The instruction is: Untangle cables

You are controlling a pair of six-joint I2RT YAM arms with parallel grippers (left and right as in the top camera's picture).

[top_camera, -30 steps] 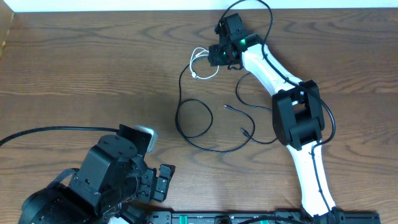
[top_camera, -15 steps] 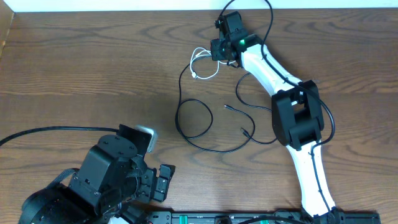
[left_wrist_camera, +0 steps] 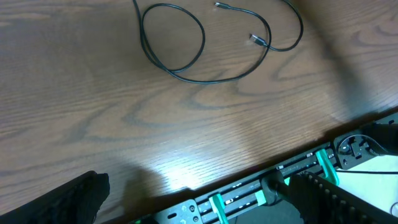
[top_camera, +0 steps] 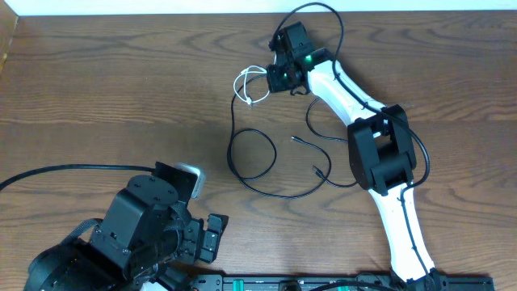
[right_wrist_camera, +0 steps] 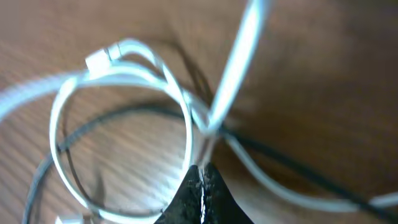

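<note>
The white cable (top_camera: 245,82) lies in small loops at the far middle of the table, crossing the top of the black cable (top_camera: 251,153), which runs down into a round loop and a wider curve with two plug ends. My right gripper (top_camera: 275,78) is shut on a strand of the white cable (right_wrist_camera: 186,106). In the right wrist view its fingertips (right_wrist_camera: 201,173) pinch together where white strands cross over a black strand (right_wrist_camera: 112,115). My left gripper (top_camera: 212,236) hangs open at the near left, well away from the black cable (left_wrist_camera: 174,43), with nothing between its fingers.
A thick black cable (top_camera: 65,171) runs from the left wrist's camera to the left table edge. A black rail with green clips (left_wrist_camera: 261,190) lines the table's front edge. The right arm (top_camera: 380,153) stretches from front right to the far middle.
My right gripper has shut on the white cable and shifted slightly left. The white loops moved left with it. The left arm stayed still.
</note>
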